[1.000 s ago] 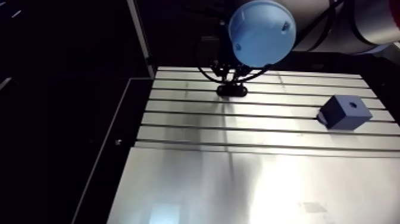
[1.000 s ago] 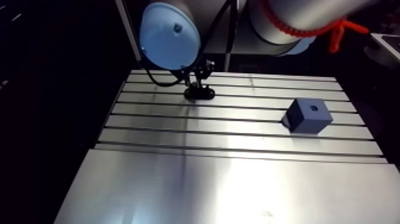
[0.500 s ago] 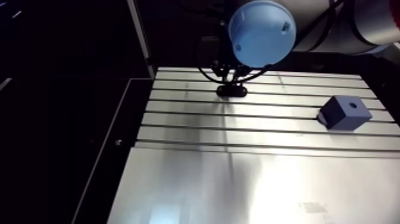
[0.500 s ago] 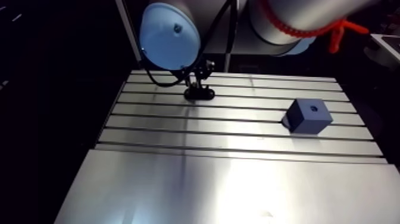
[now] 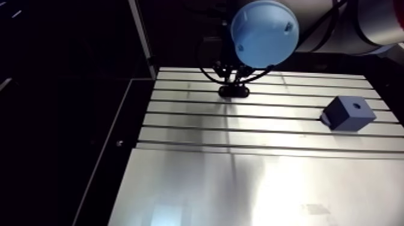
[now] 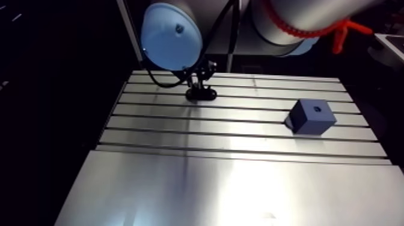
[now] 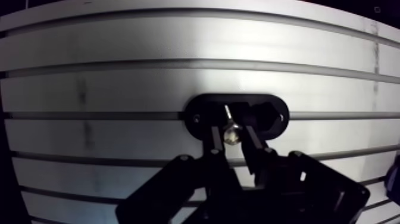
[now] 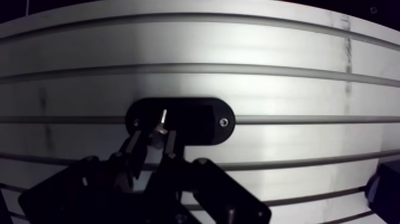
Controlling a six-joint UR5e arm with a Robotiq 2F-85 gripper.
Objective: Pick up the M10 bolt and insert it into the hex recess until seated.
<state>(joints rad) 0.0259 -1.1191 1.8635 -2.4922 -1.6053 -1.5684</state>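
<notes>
Aluminium slotted table (image 5: 240,180) carries a blue block (image 5: 350,113) with 1 hole on top, well apart from a black oval plate (image 7: 205,107). Over the plate, the gripper (image 7: 233,133) pinches a bolt (image 7: 230,126) between its 2 fingers, roughly upright, shank pointing down at the plate.

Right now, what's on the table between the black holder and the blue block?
Nothing. In the arm view, only bare slotted table lies between the black holder, where the jaws grip the bolt, and the blue block.
</notes>
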